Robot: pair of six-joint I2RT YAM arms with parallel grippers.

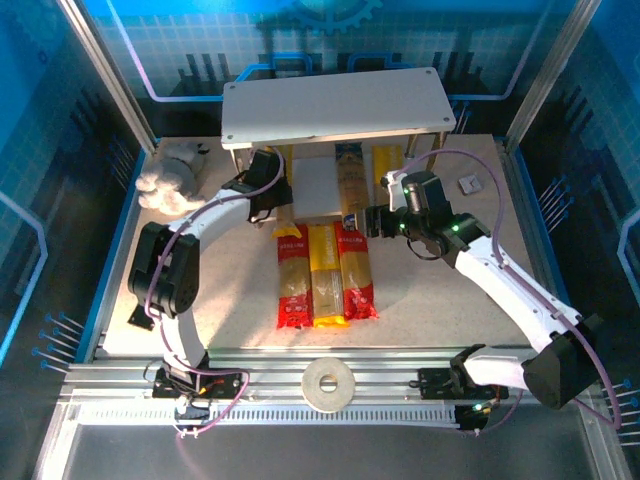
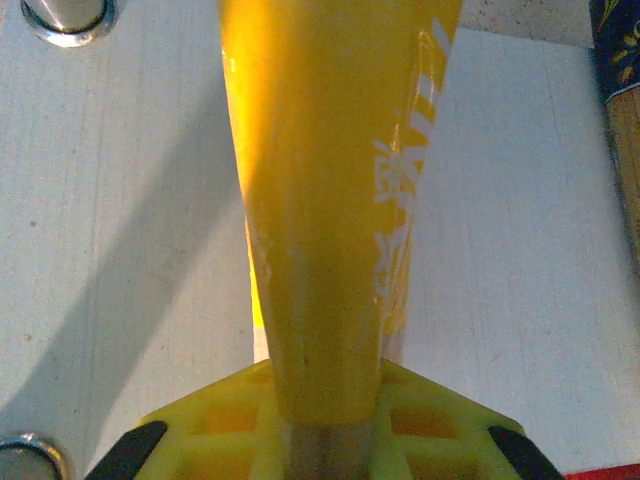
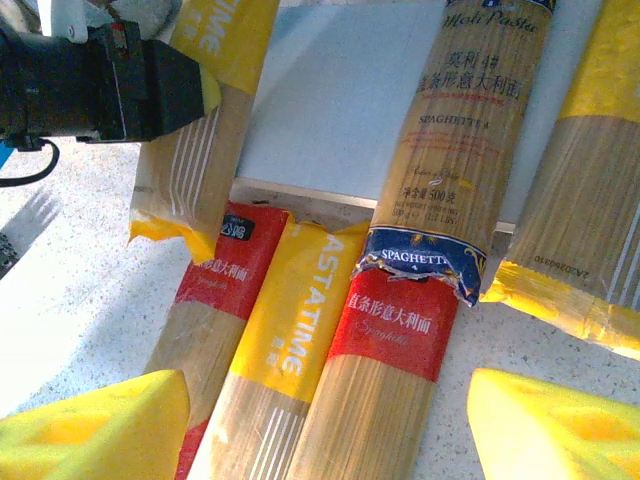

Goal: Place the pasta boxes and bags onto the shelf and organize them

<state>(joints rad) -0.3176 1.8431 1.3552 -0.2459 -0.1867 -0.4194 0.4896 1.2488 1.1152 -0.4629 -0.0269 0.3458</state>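
The shelf's top board (image 1: 335, 105) stands at the back, its lower board (image 1: 318, 185) beneath. My left gripper (image 2: 325, 430) is shut on the middle of a yellow pasta pack (image 2: 330, 200), which lies slanted over the lower board's (image 2: 120, 250) left part. A clear pack with a dark blue end (image 3: 460, 150) and another yellow pack (image 3: 590, 200) rest partly on that board. On the table lie a red pack (image 3: 215, 290), a yellow pack (image 3: 300, 320) and a red pack (image 3: 395, 330) side by side. My right gripper (image 3: 330, 440) hovers open above them, holding nothing.
A white tape roll (image 1: 329, 381) lies on the front rail. A grey-white plush toy (image 1: 165, 180) sits at the left beside the shelf, and a small grey object (image 1: 470, 184) at the right. Shiny shelf legs (image 2: 68, 15) stand at the board's corners.
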